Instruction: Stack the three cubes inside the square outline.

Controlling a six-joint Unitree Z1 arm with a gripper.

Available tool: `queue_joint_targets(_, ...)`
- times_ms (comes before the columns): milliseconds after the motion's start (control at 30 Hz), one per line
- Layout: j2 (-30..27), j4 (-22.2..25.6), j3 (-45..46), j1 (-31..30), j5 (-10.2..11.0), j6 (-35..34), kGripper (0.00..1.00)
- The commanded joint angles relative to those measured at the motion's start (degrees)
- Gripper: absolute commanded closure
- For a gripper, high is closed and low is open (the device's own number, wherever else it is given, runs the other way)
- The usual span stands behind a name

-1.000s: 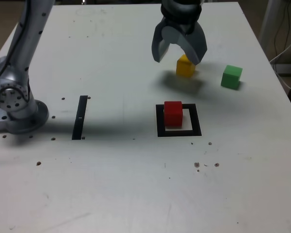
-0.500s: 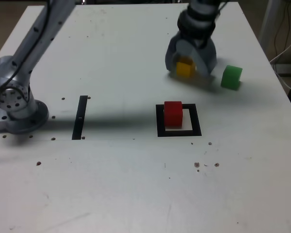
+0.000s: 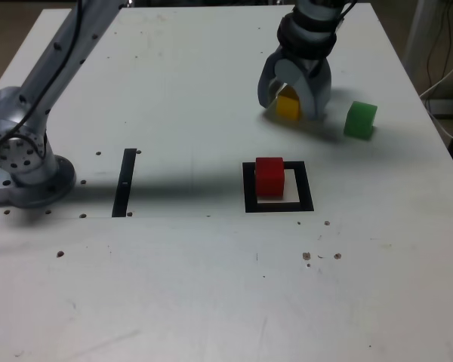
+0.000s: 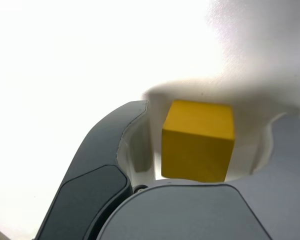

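Though open, fingers (image 4: 102, 137) around yellow cube (image 4: 197, 145)

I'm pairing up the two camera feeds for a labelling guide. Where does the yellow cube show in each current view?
Exterior view: the yellow cube is above centre, slightly to the exterior view's right, between the fingers of the claw.
Wrist view: the cube is large and near the middle of the picture.
Shared landmark: the claw, its open fingers on either side of the cube in both views.
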Motion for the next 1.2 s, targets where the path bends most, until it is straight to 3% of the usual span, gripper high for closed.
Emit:
queue_joint_targets(0,-0.36,0.68,-0.44,0.11,0.0,0.23,0.51)
queue_joint_targets(500,0.02,0.83,-2.17,0.11,-1.21,1.77,0.79)
queue_joint_targets(967,-0.77,1.51,-3.67,0.03,-1.18,0.26,0.88)
queue_joint_targets(1167,-4.7,2.11,-1.38,-0.48,-1.57,-3.25,0.88)
